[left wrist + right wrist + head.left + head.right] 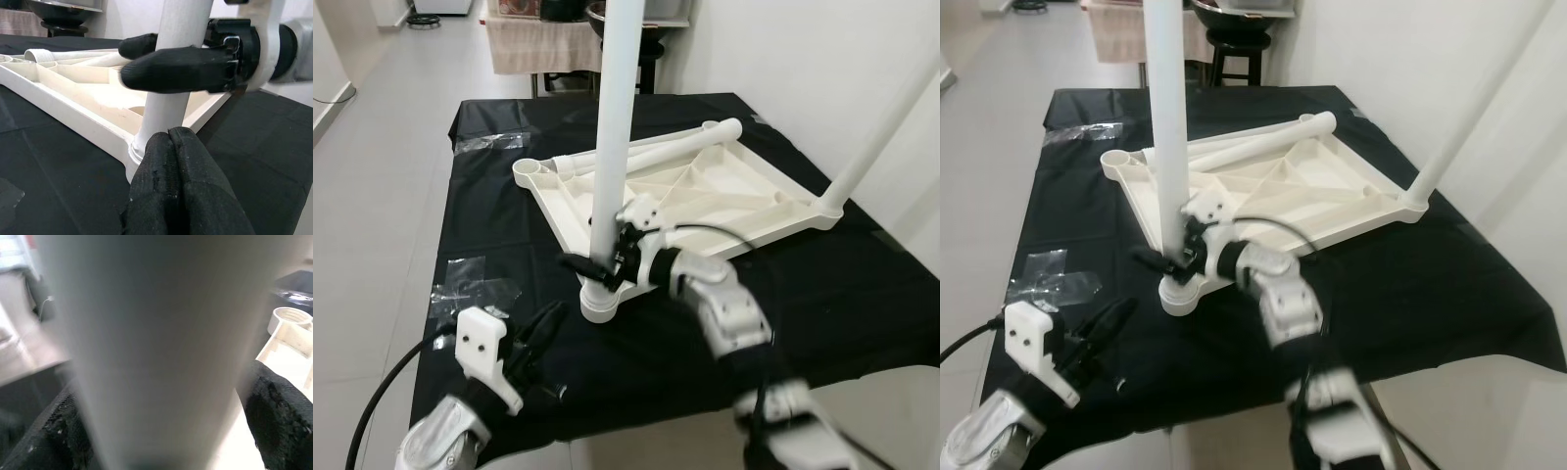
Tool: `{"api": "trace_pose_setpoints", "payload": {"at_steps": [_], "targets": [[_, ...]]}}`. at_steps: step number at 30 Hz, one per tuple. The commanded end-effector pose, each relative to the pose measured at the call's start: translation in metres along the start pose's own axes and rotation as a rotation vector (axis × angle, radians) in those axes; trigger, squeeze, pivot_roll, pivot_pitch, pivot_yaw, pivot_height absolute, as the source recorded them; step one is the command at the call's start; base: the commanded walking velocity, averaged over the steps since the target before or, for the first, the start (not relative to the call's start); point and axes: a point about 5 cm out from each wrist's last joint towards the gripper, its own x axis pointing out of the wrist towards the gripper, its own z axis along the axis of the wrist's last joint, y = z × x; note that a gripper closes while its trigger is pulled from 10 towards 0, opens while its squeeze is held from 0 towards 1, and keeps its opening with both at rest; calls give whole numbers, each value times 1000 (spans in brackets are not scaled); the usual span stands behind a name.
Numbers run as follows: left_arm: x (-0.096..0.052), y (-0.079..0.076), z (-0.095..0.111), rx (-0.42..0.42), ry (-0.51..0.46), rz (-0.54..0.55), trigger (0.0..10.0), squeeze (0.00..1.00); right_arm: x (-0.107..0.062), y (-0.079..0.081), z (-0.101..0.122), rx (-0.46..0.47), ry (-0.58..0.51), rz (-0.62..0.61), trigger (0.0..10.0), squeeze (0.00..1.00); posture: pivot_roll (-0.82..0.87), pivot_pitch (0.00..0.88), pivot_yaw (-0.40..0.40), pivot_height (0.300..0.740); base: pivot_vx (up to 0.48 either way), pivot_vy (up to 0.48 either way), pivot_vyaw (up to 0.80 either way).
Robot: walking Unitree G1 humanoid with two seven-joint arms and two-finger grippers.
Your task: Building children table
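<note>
while right hand (590,266) grips one of four legs (612,147)

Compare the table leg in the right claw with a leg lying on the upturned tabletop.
The held leg stands upright in the near corner socket; the loose leg lies flat across the tabletop. The right claw grips the held leg just above its socket; nothing touches the loose leg. Both are plain white tubes.
</note>
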Motion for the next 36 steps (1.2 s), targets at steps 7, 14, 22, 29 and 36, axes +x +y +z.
{"api": "trace_pose_setpoints", "payload": {"at_steps": [7,14,22,29,36], "targets": [[1,-2,-4,-4,18,-7,10000,0,0,-9,3,41,20,180,4745,0,129,80,-112,740,0,0,0],[3,-5,-3,-1,13,-8,10000,0,-11,-16,-10,83,36,192,0,0,127,84,-118,740,0,0,0],[2,-9,0,-1,5,-13,10000,0,-47,-12,-43,68,77,21,0,0,113,107,-126,740,0,0,0],[-1,-9,4,23,-16,-17,10000,0,-51,39,-73,142,169,-705,0,0,95,125,-120,740,0,0,0],[1,-9,4,26,-22,-13,10000,0,-28,52,-71,87,169,-549,0,0,113,108,-131,740,0,0,0]]}}
